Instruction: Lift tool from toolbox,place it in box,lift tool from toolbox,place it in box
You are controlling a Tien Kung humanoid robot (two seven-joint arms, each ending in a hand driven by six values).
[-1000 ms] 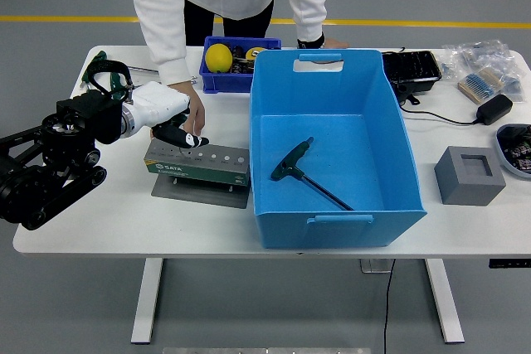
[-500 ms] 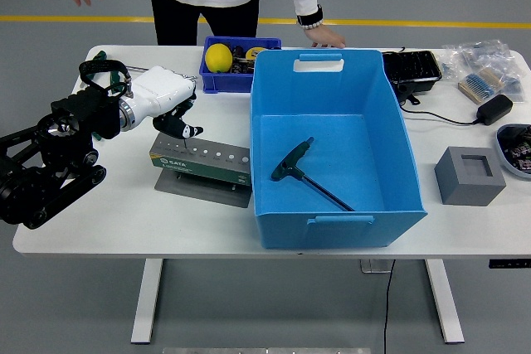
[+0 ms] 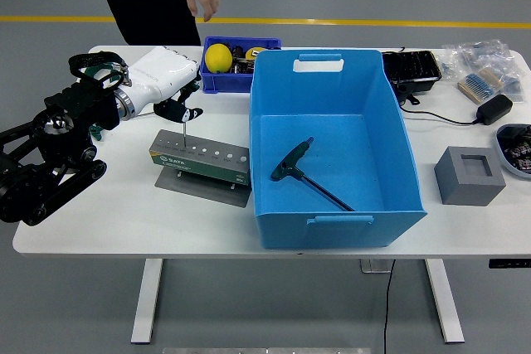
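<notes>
Above the green toolbox [image 3: 201, 162] on the desk [image 3: 99, 213], we see our left robot hand [image 3: 176, 102] grasping a thin T-handle tool [image 3: 183, 123], its tip still in one of the holes. Another tool [image 3: 305, 173] lies inside the blue box [image 3: 334, 152].

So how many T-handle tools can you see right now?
More than 2: one T-handle tool lies inside the big blue box; others lie on the table at the left, partly behind the arm; another is in the left hand, its tip still in the toolbox. More may sit hidden there.
</notes>
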